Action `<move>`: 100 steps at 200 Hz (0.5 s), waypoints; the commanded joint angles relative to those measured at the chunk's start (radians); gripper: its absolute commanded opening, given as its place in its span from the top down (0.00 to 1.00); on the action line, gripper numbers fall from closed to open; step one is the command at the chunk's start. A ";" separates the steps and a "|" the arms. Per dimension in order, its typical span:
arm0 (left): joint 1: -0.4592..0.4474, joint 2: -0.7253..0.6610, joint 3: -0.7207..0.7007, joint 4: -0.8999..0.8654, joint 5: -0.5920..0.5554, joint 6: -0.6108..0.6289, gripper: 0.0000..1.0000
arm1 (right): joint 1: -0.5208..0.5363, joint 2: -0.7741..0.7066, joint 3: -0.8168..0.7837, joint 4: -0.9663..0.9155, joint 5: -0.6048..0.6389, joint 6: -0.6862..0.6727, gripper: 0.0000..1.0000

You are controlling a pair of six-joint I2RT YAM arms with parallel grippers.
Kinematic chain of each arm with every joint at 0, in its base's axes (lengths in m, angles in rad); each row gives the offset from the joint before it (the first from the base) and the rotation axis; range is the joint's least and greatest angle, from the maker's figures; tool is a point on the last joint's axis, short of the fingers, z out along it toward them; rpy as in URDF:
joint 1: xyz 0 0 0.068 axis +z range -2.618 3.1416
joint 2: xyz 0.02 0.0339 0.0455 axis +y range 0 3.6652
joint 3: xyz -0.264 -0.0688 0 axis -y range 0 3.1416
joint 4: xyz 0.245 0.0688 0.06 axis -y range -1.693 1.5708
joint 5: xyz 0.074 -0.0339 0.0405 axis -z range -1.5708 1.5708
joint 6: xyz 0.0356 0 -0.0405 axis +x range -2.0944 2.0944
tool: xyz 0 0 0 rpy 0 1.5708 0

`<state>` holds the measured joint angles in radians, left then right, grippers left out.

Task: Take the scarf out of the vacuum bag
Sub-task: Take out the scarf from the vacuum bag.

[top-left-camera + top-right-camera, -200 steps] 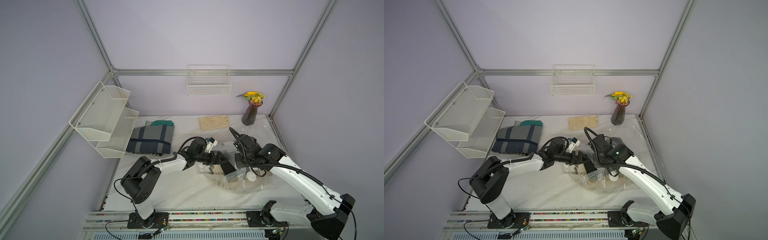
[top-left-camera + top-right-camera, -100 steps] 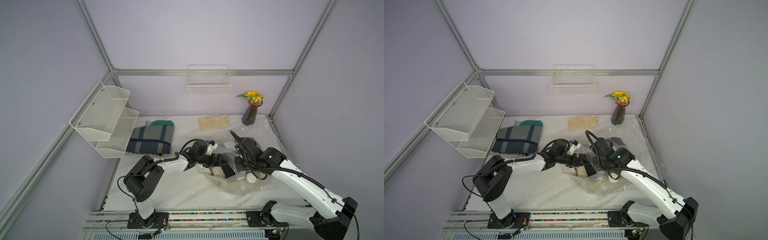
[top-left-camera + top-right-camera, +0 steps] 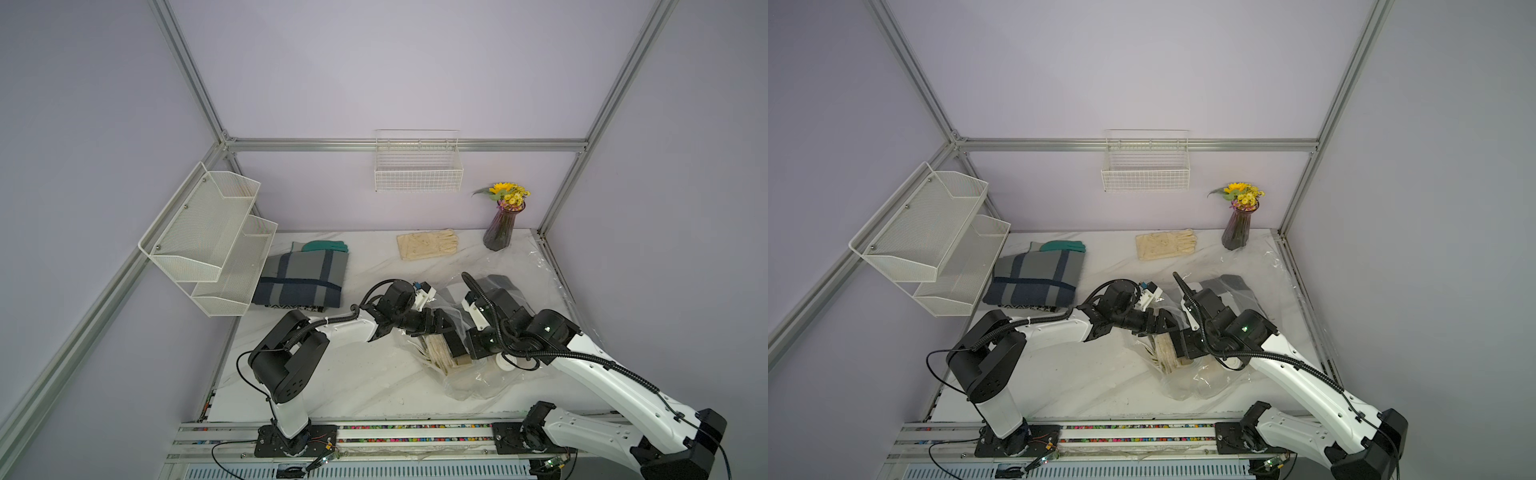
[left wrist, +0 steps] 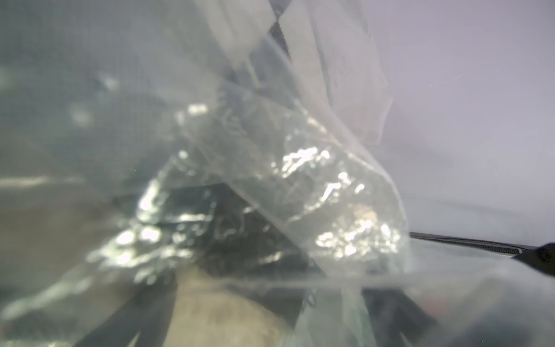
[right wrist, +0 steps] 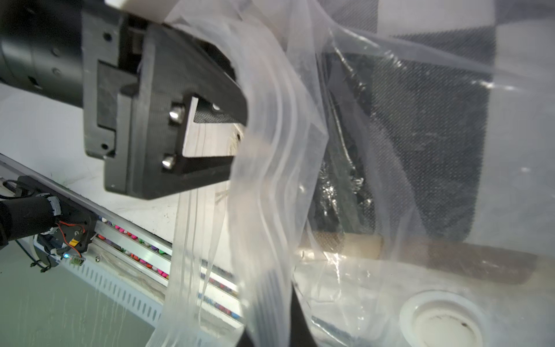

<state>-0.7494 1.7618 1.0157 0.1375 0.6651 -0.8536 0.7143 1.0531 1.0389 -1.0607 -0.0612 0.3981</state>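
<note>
While the right fingers pinch the vacuum bag, its mouth gapes.
Spread wide, empty, the left fingers sit inside beside the scarf.

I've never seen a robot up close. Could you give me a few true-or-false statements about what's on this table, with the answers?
1. The left tool is open at the mouth of the vacuum bag. True.
2. The vase holds red roses. False: the vase's flowers are yellow.
3. The beige scarf lies inside the vacuum bag. True.
4. The beige gloves sit in the wire basket. False: the beige gloves lie on the table near the vase, not in the wire basket.
5. The right tool is wide open. False: the right tool is shut, pinching the vacuum bag's film.
</note>
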 commanded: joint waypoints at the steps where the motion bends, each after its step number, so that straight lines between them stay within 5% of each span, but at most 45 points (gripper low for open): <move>1: -0.006 -0.039 0.027 0.028 -0.008 0.005 0.02 | 0.030 -0.021 -0.016 -0.010 -0.056 0.002 0.92; 100: -0.013 -0.081 0.012 0.083 0.010 -0.028 0.02 | 0.091 0.010 -0.025 -0.018 -0.009 0.023 0.92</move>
<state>-0.7551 1.7340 1.0157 0.1421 0.6655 -0.8703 0.7921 1.0611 1.0283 -1.0580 -0.0628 0.4095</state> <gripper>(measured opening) 0.979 0.081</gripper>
